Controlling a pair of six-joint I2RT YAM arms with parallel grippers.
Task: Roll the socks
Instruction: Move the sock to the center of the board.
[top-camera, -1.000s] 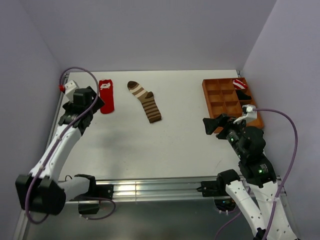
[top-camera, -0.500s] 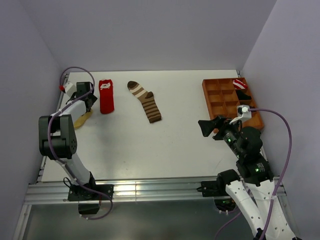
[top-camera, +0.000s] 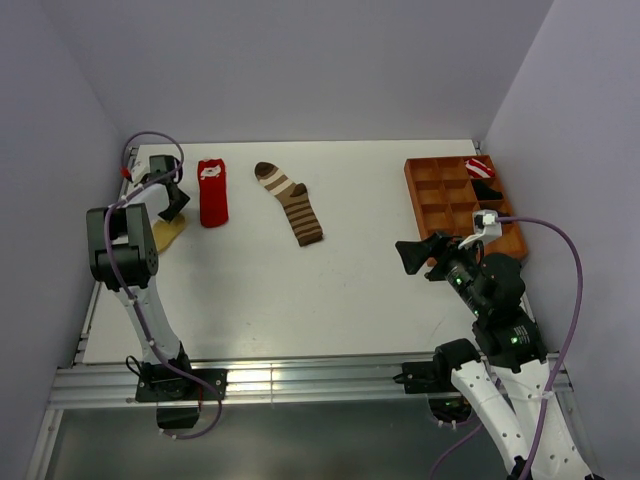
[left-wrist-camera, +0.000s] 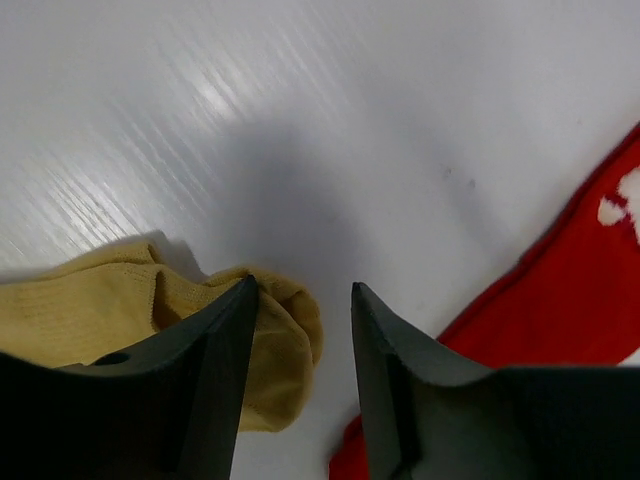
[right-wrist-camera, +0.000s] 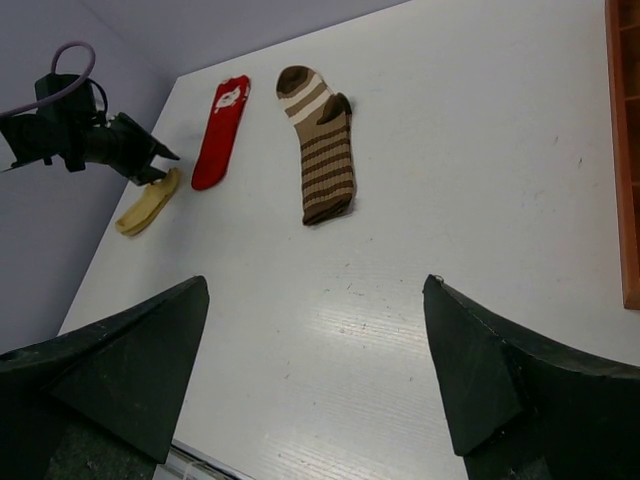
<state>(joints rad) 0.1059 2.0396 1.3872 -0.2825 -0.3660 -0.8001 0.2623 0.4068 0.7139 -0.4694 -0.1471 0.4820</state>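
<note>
Over the last second my left hand (left-wrist-camera: 303, 290) has come down at the far end of the mustard-yellow sock (left-wrist-camera: 110, 310), by the left edge of the tabletop (top-camera: 300, 290). Its fingers have drawn in to half-closed. One sits on the sock's end with bare surface in the gap, so I see no pinch yet. That sock lies flat and unrolled just beside the red sock (top-camera: 212, 195). The brown striped sock (top-camera: 295, 208) lies further right, also flat. My right hand (top-camera: 412, 252) hovers wide open near the orange tray (top-camera: 409, 195). I judge this the first grab, with all the rolling still to do.
</note>
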